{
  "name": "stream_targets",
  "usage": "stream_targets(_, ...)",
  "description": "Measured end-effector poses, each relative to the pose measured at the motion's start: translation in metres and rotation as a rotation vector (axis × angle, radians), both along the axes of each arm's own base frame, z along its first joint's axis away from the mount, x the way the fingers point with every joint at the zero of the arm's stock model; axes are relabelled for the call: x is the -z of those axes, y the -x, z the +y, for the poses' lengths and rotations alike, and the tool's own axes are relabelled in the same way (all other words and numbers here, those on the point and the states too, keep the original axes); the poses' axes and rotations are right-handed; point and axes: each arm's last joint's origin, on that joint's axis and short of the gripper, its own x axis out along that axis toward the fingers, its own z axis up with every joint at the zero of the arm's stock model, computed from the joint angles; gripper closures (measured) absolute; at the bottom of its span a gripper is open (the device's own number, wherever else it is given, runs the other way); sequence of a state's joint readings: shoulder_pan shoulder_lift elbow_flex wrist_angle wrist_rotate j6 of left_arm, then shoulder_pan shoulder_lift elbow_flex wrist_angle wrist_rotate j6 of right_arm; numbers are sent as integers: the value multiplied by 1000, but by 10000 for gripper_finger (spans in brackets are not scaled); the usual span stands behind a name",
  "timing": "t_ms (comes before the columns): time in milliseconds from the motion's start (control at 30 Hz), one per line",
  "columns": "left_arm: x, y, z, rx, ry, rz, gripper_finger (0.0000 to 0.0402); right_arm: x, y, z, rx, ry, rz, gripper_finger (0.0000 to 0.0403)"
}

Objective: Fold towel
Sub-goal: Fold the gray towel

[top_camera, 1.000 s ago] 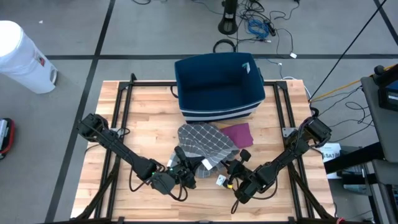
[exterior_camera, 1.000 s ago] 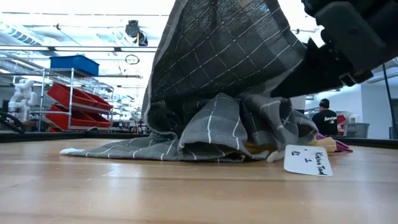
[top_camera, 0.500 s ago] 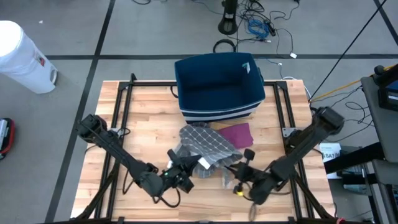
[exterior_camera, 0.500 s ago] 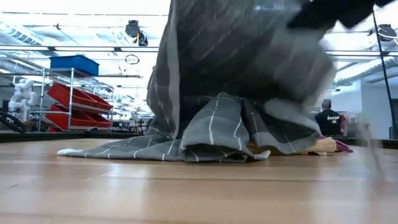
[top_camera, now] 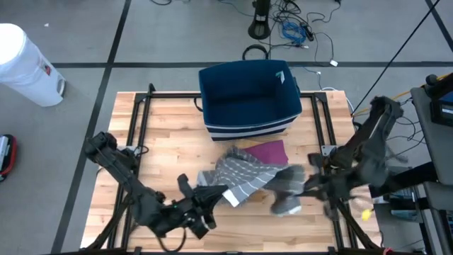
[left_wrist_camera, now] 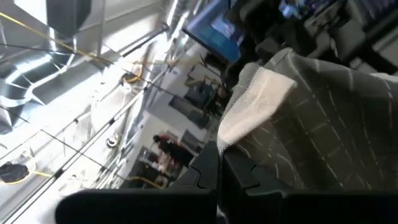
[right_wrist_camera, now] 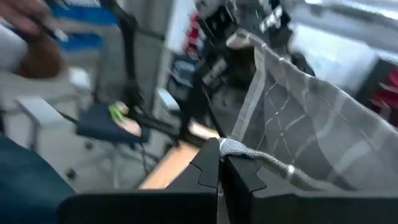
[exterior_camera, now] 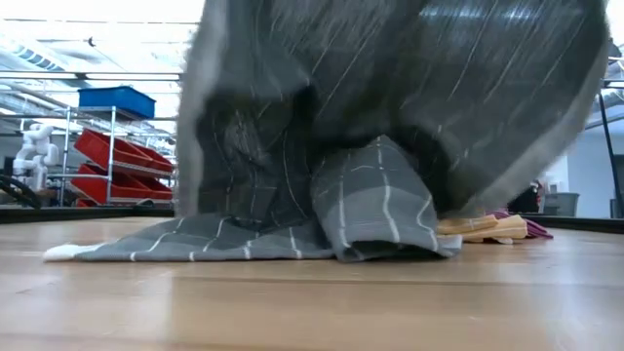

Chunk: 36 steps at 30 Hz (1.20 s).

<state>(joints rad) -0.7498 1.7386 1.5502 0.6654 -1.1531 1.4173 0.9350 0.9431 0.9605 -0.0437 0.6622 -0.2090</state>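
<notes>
towel [top_camera: 244, 177] stretched mid-air over the table [top_camera: 170, 142], lower part on it; left gripper [top_camera: 212, 200] and right gripper [top_camera: 301, 185] each clamped on an edge, likely spreading it flat before folding.

The towel [top_camera: 244, 177] is grey with a thin white check and a white hem; a magenta cloth [top_camera: 269, 151] lies beside it; the bin [top_camera: 248, 98] is navy with white stripes, the table [top_camera: 166, 152] pale wood

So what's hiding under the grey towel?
A purple cloth pokes out from under the grey towel, and something tan lies beside it. The rest underneath is covered.
</notes>
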Motion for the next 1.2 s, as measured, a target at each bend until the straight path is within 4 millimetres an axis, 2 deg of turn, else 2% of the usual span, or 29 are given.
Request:
stream_targets(200, -40, 17, -10, 69, 29, -52, 401, -28, 25, -22, -98, 4, -79, 403)
stream_targets(367, -62, 24, -14, 188, 6, -96, 401, -46, 30, -27, -170, 71, -104, 403)
stream_targets(533, -83, 23, -9, 327, 19, -85, 401, -70, 35, -35, -175, 108, -82, 403)
stream_targets(767, -107, 24, 7, 554, 81, -6, 401, -106, 45, -42, -321, 133, -139, 403)
stream_targets(900, -115, 26, 12, 588, 59, 5, 401, -119, 49, -42, -422, 188, -176, 403)
stream_targets(1200, -133, 35, 17, 587, -71, -20, 401, -147, 53, -44, -480, 339, -281, 403)
